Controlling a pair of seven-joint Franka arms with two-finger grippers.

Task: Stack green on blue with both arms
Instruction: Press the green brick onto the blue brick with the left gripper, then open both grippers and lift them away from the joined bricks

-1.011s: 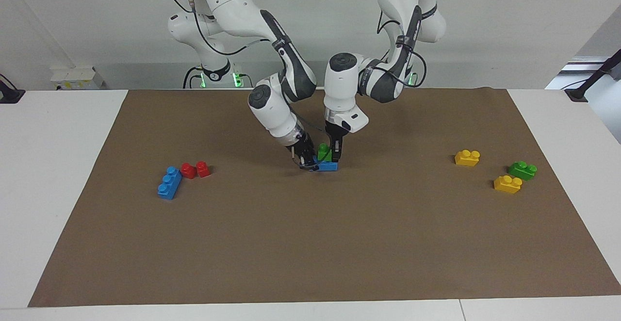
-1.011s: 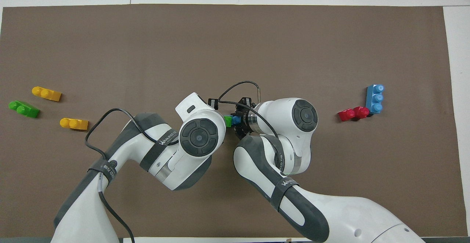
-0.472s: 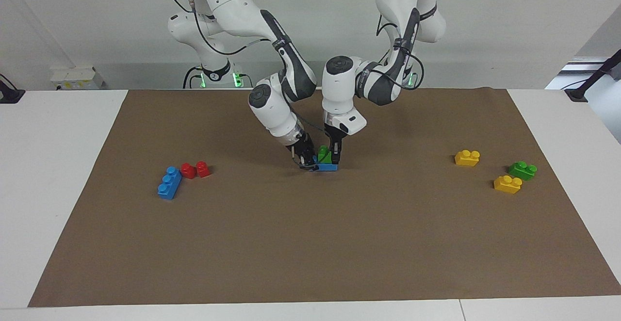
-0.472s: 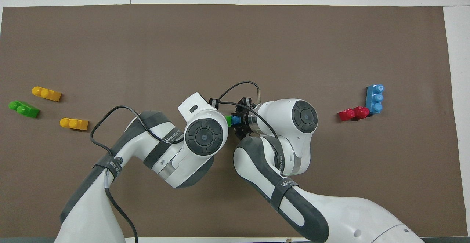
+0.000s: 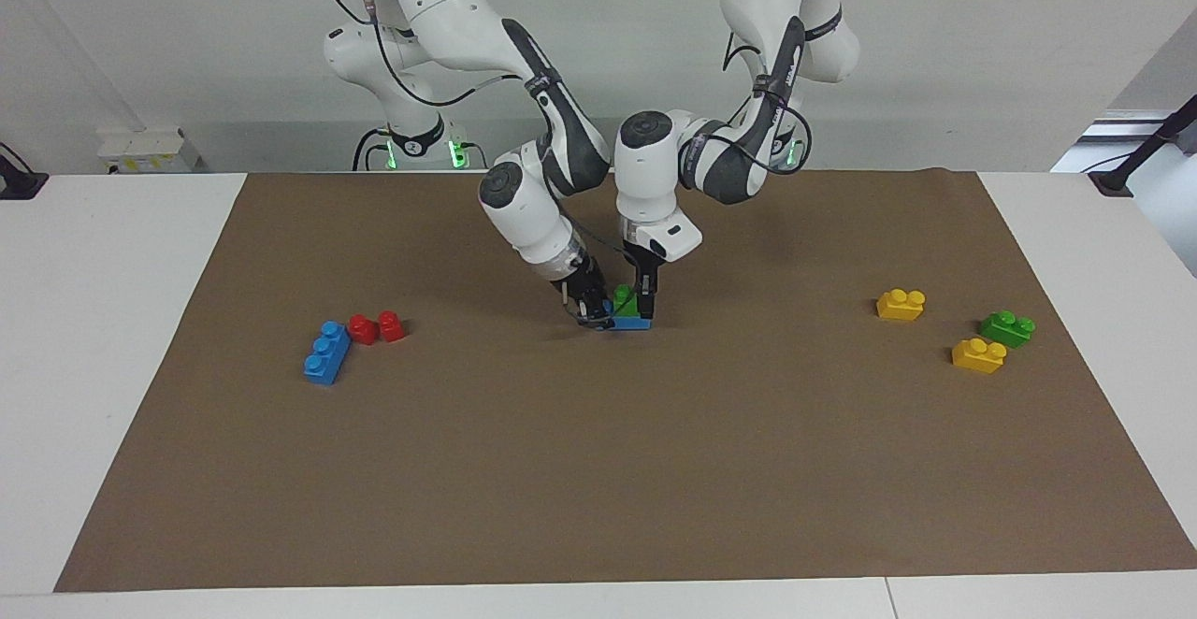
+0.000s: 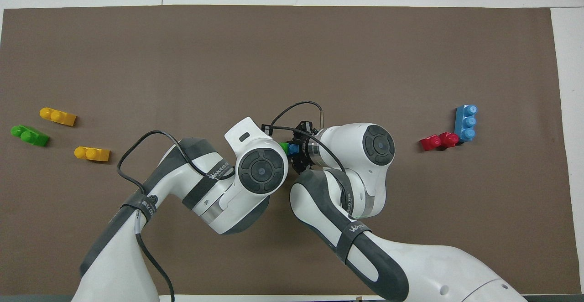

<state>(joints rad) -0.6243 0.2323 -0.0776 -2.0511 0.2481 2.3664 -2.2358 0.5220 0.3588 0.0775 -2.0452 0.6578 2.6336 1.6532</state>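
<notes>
In the middle of the brown mat [image 5: 598,469], a small green brick [image 5: 623,301] sits on top of a long blue brick [image 5: 636,323]. My right gripper [image 5: 591,312] comes in slantwise and is shut on the blue brick's end. My left gripper [image 5: 645,305] points straight down at the green brick, on the side toward the left arm's end. From overhead only a sliver of the green brick [image 6: 284,147] and one stud of the blue brick [image 6: 293,148] show between the two wrists. The left gripper is hidden there.
A second blue brick [image 5: 325,352] and two red bricks [image 5: 377,327] lie toward the right arm's end. Two yellow bricks [image 5: 901,304] [image 5: 978,355] and another green brick [image 5: 1007,328] lie toward the left arm's end.
The left arm's wrist has leaned a little toward the right arm. The green brick sits slightly lower on the blue one. The right gripper has kept still.
</notes>
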